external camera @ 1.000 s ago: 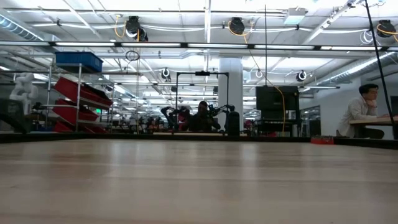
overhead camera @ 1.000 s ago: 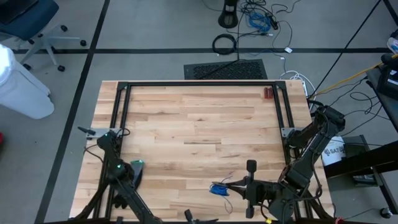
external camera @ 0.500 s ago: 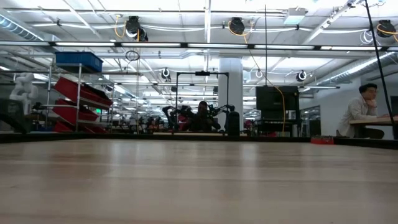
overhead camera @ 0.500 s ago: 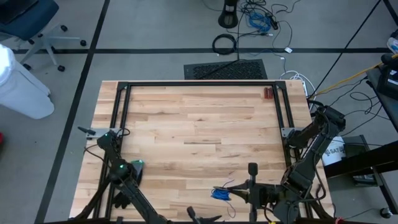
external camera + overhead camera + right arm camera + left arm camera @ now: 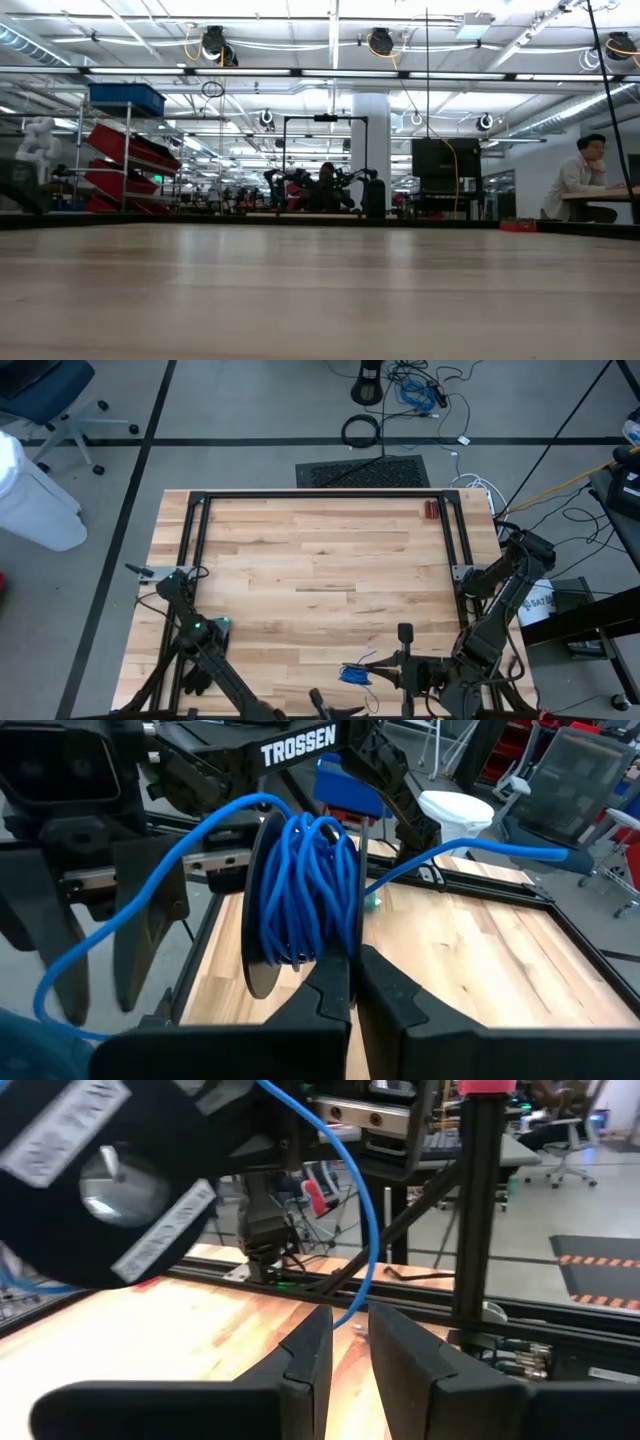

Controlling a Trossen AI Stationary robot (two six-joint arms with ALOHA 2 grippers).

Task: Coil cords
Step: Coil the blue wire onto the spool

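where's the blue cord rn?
High view: the blue cord is at the table's near edge, right of center, coiled bundle held in the right gripper.

Your right gripper point(image 5: 352, 982) sits raised at the table's near edge, fingers pinched together. Your left gripper point(image 5: 348, 1348) faces it from just beside, fingers narrowly parted, apparently around a thin strand; contact unclear.

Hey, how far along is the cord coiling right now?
Mostly wound: the blue cord sits in a tight bundle of loops, pinched by the right gripper near the table's front edge. In hand: the left gripper closes around the loose tail. Left: winding in that tail.
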